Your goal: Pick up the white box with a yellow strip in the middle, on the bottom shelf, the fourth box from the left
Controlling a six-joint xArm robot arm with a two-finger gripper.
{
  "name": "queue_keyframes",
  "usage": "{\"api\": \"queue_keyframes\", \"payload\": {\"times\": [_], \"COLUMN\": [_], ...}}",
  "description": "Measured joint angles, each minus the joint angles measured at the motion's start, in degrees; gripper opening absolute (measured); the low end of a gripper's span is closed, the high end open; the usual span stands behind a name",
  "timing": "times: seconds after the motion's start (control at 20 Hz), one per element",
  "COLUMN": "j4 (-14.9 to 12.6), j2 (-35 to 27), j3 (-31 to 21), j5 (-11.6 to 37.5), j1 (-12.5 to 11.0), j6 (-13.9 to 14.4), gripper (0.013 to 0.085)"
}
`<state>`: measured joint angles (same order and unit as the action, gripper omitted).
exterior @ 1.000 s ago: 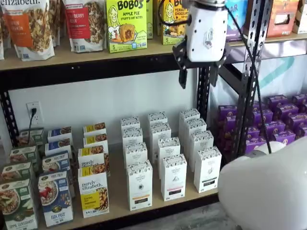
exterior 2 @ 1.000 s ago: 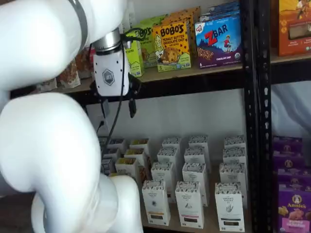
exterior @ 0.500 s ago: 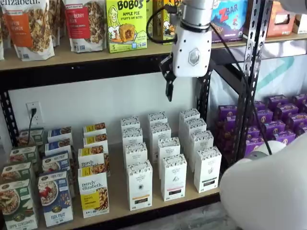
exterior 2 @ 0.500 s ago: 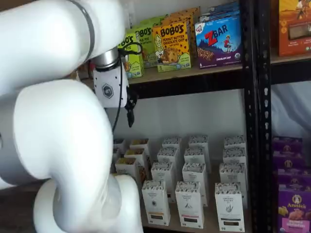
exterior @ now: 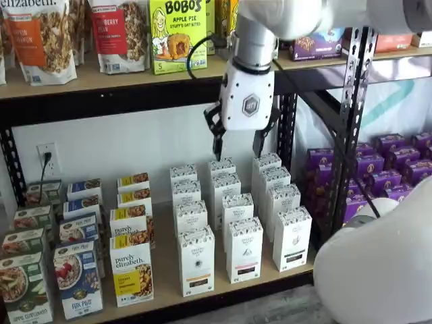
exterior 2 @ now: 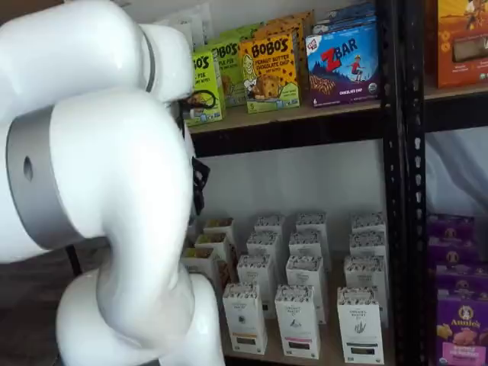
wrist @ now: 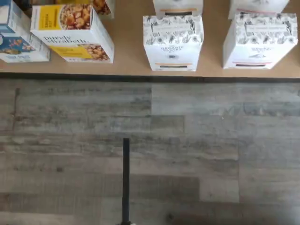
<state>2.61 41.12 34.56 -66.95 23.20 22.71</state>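
Bottom shelf (exterior: 169,270), front row; white box with a yellow strip (exterior: 197,261), upright, between the purely elizabeth box (exterior: 131,271) and a matching white box (exterior: 244,249); in the wrist view (wrist: 173,42) near the shelf's front edge. Pincer (exterior: 237,143): white body, two black fingers with a plain gap, released, grasping nothing; hangs high above the white rows, well apart from the target. Wood-plank floor (wrist: 187,154) below.

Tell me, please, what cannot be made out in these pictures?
- Gripper: plain in one shelf view; in the other the white arm hides nearly all of it.
- White box with the yellow strip: its print is too small to read.
- Purely Elizabeth box: wrist view's edge cuts off the one behind it.
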Motion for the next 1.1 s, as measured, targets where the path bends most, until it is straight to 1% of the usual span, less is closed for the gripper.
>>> {"api": "queue_keyframes", "payload": {"times": [0.2, 0.35, 0.45, 0.6, 0.7, 0.85, 1.0, 1.1], "j4": [-0.7, -1.1, -0.7, -1.6, -1.6, -0.7, -0.6, -1.1], "j2": [-3.1, -5.7, -7.1, -9.6, -11.3, -14.5, -16.9, -19.0], "j3": [-0.6, -0.4, -0.6, -1.0, -1.2, -1.6, -2.4, -2.8], "j5": [3.7, 5.2, 7.0, 10.1, 11.7, 14.6, 18.4, 21.2], "j1": [0.4, 0.0, -0.7, -1.2, -1.5, -2.1, -2.6, -2.9], "j6": [0.5, 0.4, -0.6, -0.7, -1.0, -2.2, -2.9, -3.0], "gripper": [0.085, 0.085, 0.085, 0.085, 0.085, 0.085, 0.085, 0.085]}}
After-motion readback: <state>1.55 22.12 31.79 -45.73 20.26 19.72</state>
